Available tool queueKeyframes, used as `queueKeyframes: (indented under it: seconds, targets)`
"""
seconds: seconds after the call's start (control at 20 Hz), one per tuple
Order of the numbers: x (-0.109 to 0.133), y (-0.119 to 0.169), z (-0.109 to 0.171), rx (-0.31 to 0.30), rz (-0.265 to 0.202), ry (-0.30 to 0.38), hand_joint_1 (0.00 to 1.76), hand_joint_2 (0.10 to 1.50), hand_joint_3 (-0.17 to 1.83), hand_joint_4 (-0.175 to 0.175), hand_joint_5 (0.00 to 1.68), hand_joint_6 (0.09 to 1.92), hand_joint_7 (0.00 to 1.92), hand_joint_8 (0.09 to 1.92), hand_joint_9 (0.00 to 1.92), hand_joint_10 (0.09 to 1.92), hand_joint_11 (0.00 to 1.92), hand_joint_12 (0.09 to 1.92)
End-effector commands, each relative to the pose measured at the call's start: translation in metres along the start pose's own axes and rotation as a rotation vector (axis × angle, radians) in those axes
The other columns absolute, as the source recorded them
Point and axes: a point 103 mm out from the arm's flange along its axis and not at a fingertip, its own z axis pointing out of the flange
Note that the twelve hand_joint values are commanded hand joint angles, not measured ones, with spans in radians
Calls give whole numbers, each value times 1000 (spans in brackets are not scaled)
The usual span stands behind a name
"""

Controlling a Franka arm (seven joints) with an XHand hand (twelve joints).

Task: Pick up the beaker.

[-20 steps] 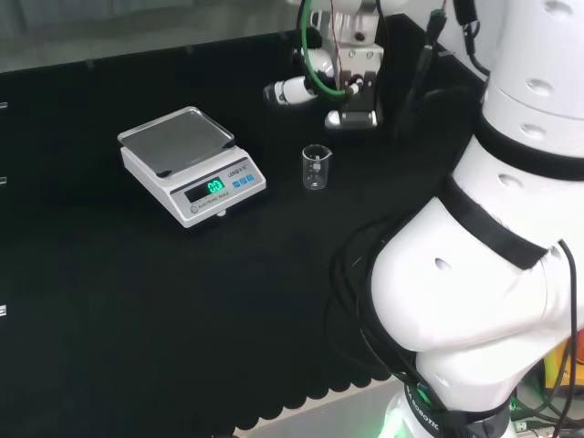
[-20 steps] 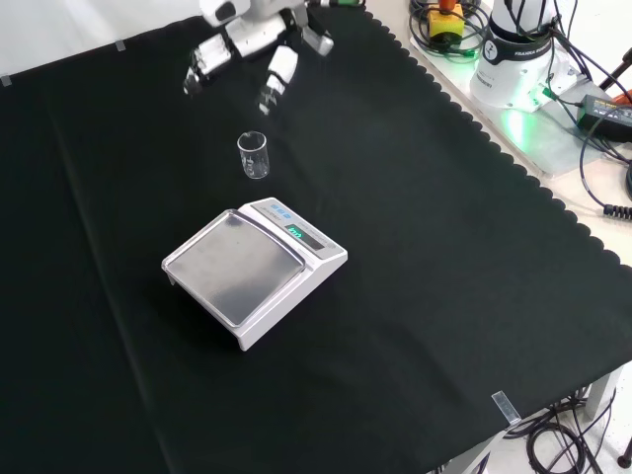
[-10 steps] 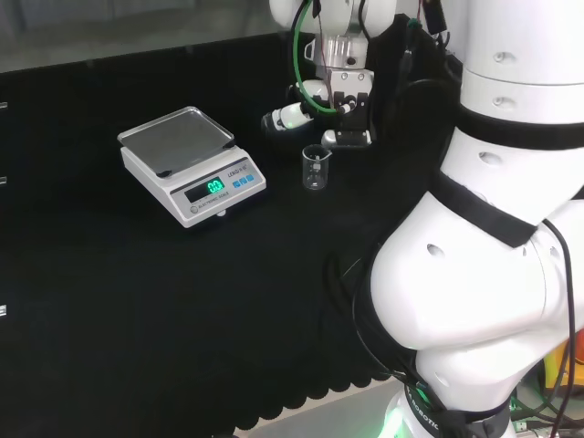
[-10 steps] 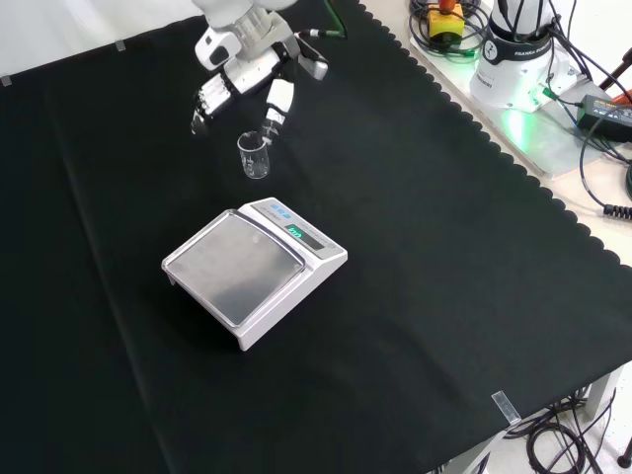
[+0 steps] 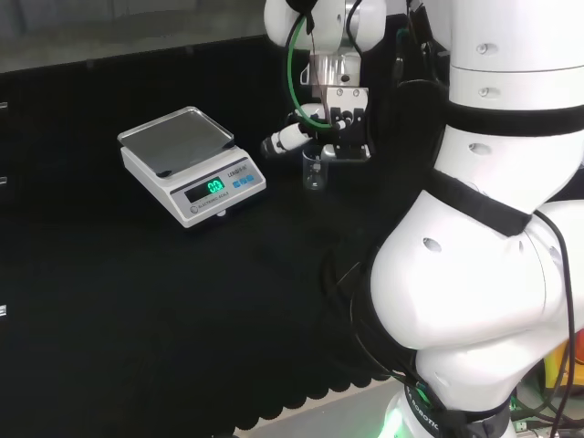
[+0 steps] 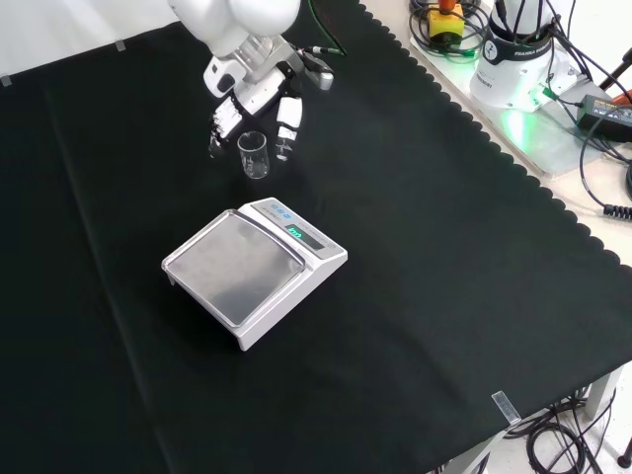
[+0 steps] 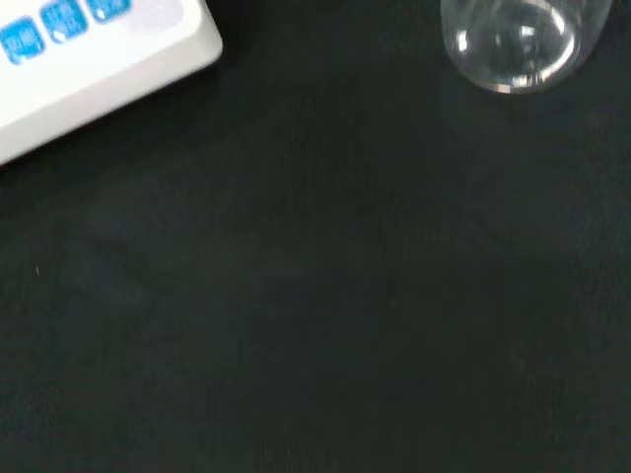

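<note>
Fingers [image 6: 222,123] hang straight and spread on one side of the beaker [image 6: 254,155], thumb on the other, the glass in the gap between them, nothing pinched. Whether any fingertip touches the wall cannot be told. The hand [image 6: 255,87] sits above and just behind the beaker in the front view; in the head view the hand [image 5: 339,123] partly covers the beaker [image 5: 315,172].

Beaker: clear, upright, apparently empty, standing on the black cloth [image 6: 444,257], near the display edge of the white scale [image 6: 252,270] but apart from it. Wrist view looks down at the beaker [image 7: 513,44] close by, with a corner of the scale [image 7: 108,59] beside it.

Step in hand, judged: closing on the beaker before the lift. To do it well, the hand likely needs to settle low enough that fingers and thumb meet the wall below the rim, centred so both sides meet together. Uneven contact could tip or skid so light a glass toward the scale. Lift straight up once held.
</note>
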Motion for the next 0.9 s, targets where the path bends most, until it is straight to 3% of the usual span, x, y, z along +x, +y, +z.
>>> queueKeyframes:
  seconds: [0.05, 0.5, 0.65, 0.8, 0.9]
  targets:
    - [-5, -6, 23, 54, 35, 3, 305, 964, -78, -118, 182, 87, 0, 421, 0, 542, 0, 1536]
    - [-30, 6, 36, 53, 101, 49, 356, 964, -70, -116, 157, 87, 0, 355, 0, 518, 0, 1528]
    - [-32, 9, 36, 45, 115, 55, 469, 978, -63, -116, 156, 87, 0, 363, 0, 529, 7, 1533]
    - [-30, 8, 31, -21, 121, 50, 662, 1017, -62, -121, 206, 87, 3, 581, 41, 790, 223, 1464]
    - [-28, 8, 29, -56, 124, 66, 769, 1041, -88, -138, 328, 87, 189, 743, 346, 842, 499, 1357]
